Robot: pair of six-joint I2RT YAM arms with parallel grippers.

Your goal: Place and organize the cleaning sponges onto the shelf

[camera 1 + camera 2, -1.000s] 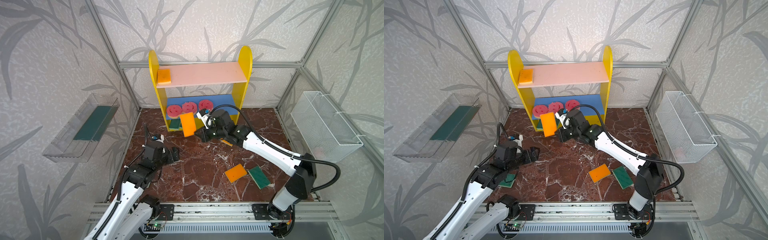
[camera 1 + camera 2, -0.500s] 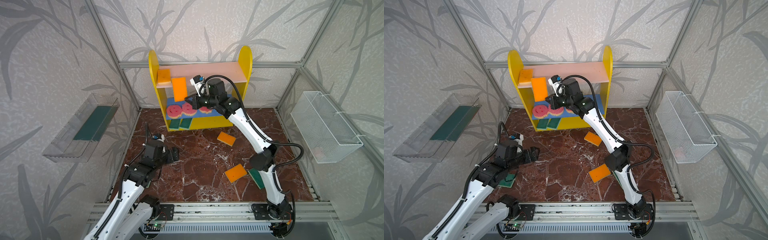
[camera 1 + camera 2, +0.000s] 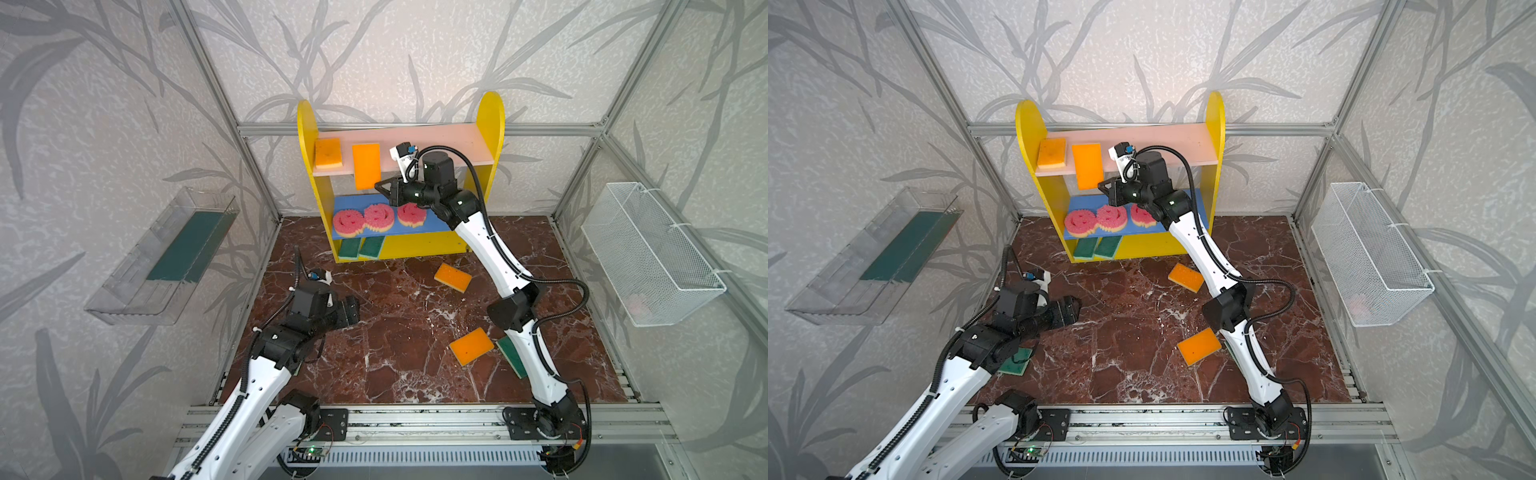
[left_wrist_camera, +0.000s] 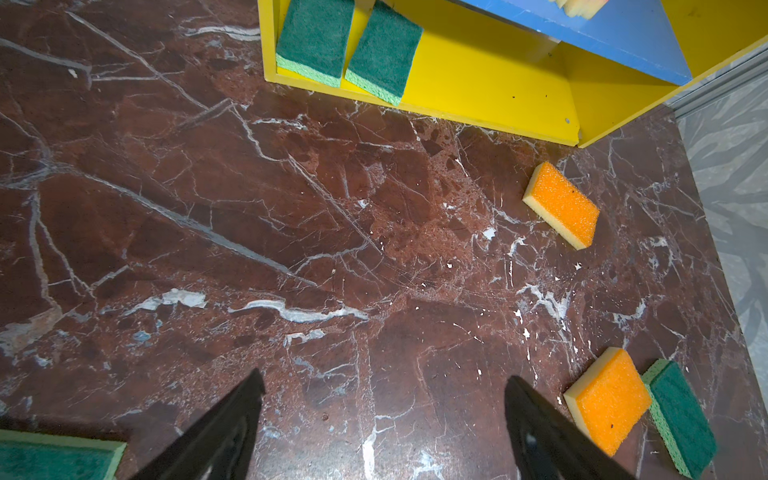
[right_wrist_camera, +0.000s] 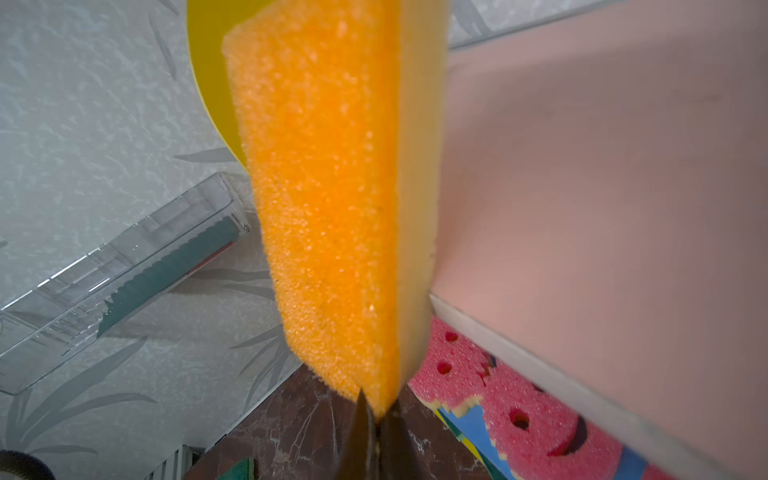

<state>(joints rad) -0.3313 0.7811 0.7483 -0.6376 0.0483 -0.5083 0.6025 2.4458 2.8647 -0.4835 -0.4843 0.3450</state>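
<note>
At the far end of the marble floor (image 3: 395,332), your right gripper (image 3: 380,189) was pinched tight on the bottom corner of an orange sponge (image 3: 366,166). It held the sponge upright on end at the front of the shelf (image 3: 492,124), level with the pink upper board (image 3: 449,141); whether sponge and board touched could not be told. Just left of it, a second orange sponge (image 3: 328,153) lay flat at that board's left end. Three pink smiley sponges (image 3: 378,217) sat in a row on the blue middle board (image 3: 347,203), and two green-topped sponges (image 3: 359,248) lay side by side at the left of the yellow base (image 3: 424,249). Your left gripper (image 4: 384,382) hung over the near left floor, fingers spread wide with nothing between them. Loose on the floor you had a third orange sponge (image 3: 453,276) near the shelf's right end. A fourth orange sponge (image 3: 471,345) lay nearer, touching a green-topped sponge (image 4: 681,419) that the right arm partly hid, and another green one (image 3: 1016,360) lay under the left arm.
</note>
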